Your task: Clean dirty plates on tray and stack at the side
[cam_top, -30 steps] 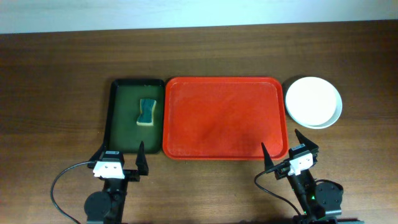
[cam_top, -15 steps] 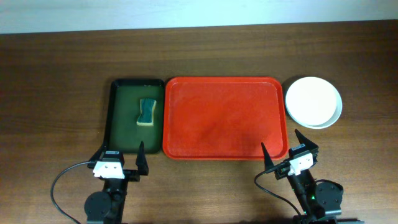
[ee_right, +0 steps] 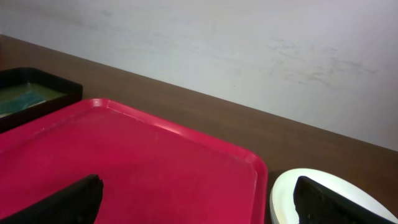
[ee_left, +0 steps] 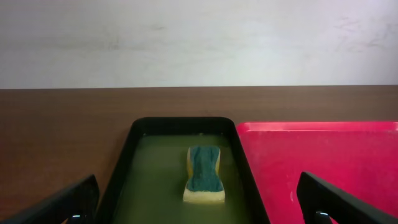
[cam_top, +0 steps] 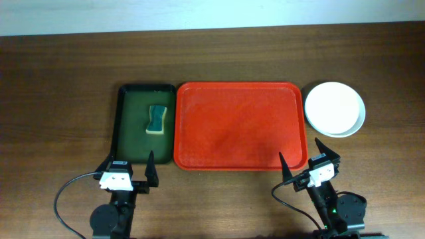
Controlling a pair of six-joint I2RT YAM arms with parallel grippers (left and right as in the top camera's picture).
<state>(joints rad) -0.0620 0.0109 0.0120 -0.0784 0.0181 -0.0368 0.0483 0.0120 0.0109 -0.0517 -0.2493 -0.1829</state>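
Note:
The red tray (cam_top: 240, 126) lies bare at the table's middle; it also shows in the left wrist view (ee_left: 329, 168) and the right wrist view (ee_right: 137, 168). A stack of plates (cam_top: 335, 109) with a white one on top sits on the table right of the tray, also in the right wrist view (ee_right: 292, 199). The blue and green plates cannot be told apart. My left gripper (cam_top: 128, 167) is open and empty in front of the green tray. My right gripper (cam_top: 302, 159) is open and empty by the red tray's front right corner.
A dark green tray (cam_top: 146, 123) stands left of the red tray and holds a sponge (cam_top: 157, 120) with a teal top and yellow base, also in the left wrist view (ee_left: 204, 175). Cables run from both arm bases at the front edge.

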